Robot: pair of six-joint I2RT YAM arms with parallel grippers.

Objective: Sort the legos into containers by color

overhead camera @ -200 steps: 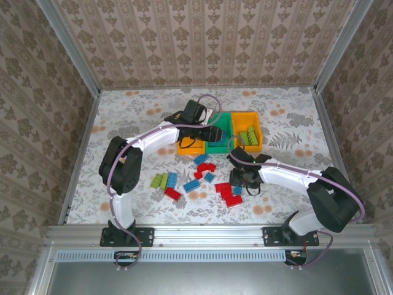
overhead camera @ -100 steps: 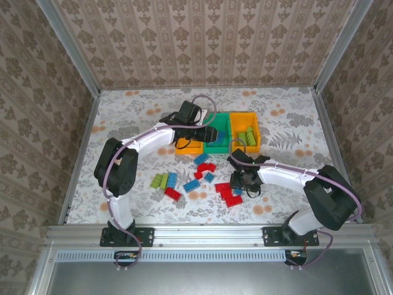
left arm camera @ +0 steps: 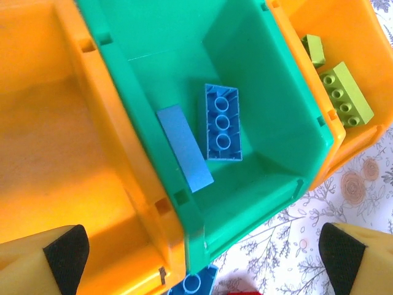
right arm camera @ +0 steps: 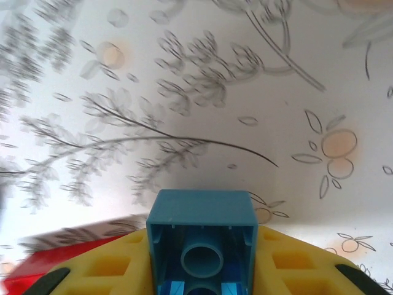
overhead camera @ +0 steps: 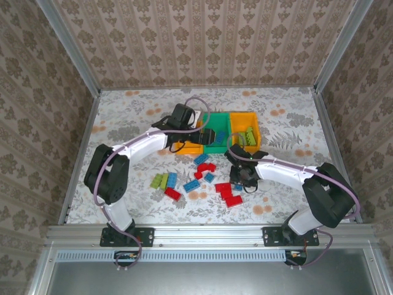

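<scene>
Left gripper (left arm camera: 202, 255) is seen with its jaws spread wide above the near rim of the green bin (left arm camera: 270, 74), with nothing held between them. Two blue legos (left arm camera: 221, 123) are shown lying on that bin's floor, touching side by side, one turned underside up. The green bin is flanked by two orange bins, each pressed against it: the left bin (left arm camera: 61, 123) and the right bin (left arm camera: 368, 31), in which lime legos (left arm camera: 346, 93) are held. Nearer the arm bases, the right gripper (right arm camera: 201, 267) is clamped on a blue brick (right arm camera: 201, 215), whose hollow underside is turned to the wrist camera, over the flowered table (right arm camera: 215, 92). A red brick (right arm camera: 37, 263) is glimpsed just beside it. Whether the blue brick is lifted clear cannot be told. From above, loose legos (overhead camera: 228, 195) in red, blue and lime are seen scattered on the table between the bins and the arm bases.
</scene>
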